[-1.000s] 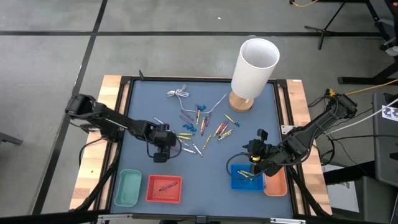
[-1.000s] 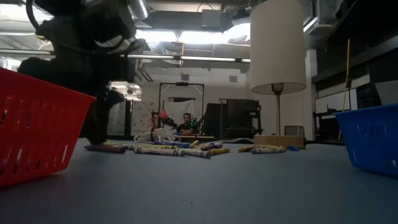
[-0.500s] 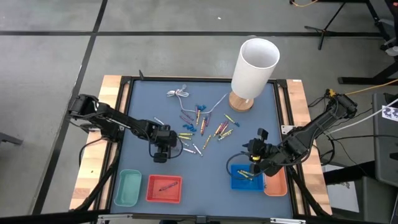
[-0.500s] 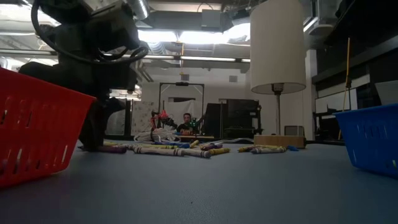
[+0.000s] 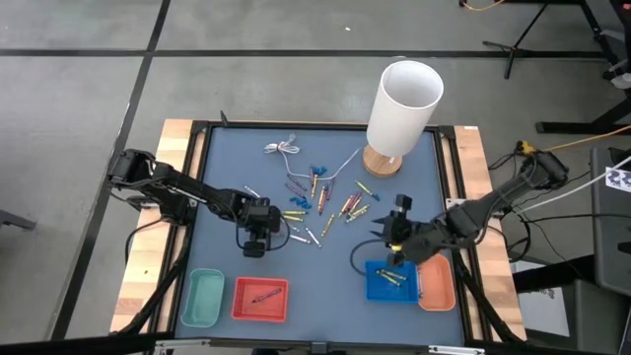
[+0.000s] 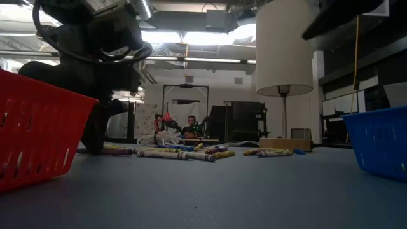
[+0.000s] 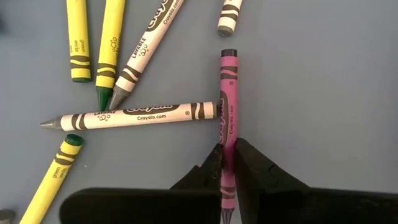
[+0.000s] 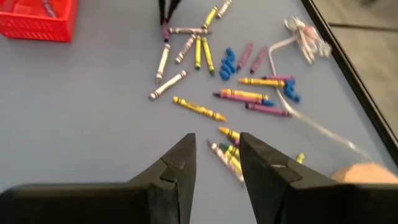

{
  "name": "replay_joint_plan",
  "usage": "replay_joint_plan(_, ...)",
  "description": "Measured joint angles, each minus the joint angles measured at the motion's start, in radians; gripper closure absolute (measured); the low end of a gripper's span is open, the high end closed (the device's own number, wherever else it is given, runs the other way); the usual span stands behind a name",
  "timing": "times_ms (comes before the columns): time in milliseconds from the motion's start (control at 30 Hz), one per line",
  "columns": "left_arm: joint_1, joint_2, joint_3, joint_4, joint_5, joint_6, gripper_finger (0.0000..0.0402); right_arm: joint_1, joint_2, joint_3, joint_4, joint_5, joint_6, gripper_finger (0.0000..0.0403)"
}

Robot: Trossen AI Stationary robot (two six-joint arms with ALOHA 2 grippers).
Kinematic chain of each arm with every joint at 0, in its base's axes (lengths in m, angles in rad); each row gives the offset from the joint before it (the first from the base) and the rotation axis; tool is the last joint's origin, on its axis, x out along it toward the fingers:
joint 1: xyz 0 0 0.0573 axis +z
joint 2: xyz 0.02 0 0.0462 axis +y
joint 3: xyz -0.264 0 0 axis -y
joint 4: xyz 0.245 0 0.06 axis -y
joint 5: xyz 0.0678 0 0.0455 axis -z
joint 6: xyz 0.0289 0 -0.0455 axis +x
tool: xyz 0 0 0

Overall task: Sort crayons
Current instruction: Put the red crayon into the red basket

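- The left pincer is closed on a purple crayon, gripping it near one end; most of the stick reaches forward past the fingertips and lies flat on the blue surface.
- Seen from above, that left pincer sits at about 9 o'clock of the scattered crayons, at the edge of the pile.
- A white crayon lies crosswise with its end touching or just beside the purple one, so my advice is to lift straight up first, not drag sideways, or the neighbour gets swept along.
- The hold is off-centre, so the long free end may droop or pivot; a slow rise, with the stick kept level, should prevent a slip.
- Which tray purple belongs to I cannot tell. The red basket and the teal tray lie near 6 o'clock from the left pincer; the red basket holds one small crayon.
- Release low inside the chosen tray so the crayon does not bounce out.
- The right pincer stands open and empty above the blue basket, at roughly 5 o'clock of the pile; the orange tray is just beside it.
- The white lamp stands at about 1 to 2 o'clock of the pile, clear of the left arm's path.
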Motion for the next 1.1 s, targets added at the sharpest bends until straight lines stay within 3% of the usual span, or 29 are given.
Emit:
replay_joint_plan(433, -0.029, -0.023, 0.220, -0.068, 0.027, -0.036, 0.0396, -0.256, 0.000, 0.000, 0.177, -0.309, -0.406, 0.0281)
replay_joint_plan(700, -0.130, -0.025, 0.365, -0.114, 0.094, -0.282, 0.0396, -0.362, 0.066, 0.001, 0.199, -0.441, -0.554, 0.0281)
replay_joint_plan(1100, -0.386, -0.025, 0.369, -0.101, -0.056, -0.708, 0.0396, -0.414, 0.315, 0.001, 0.394, -0.487, -0.801, 0.0281)
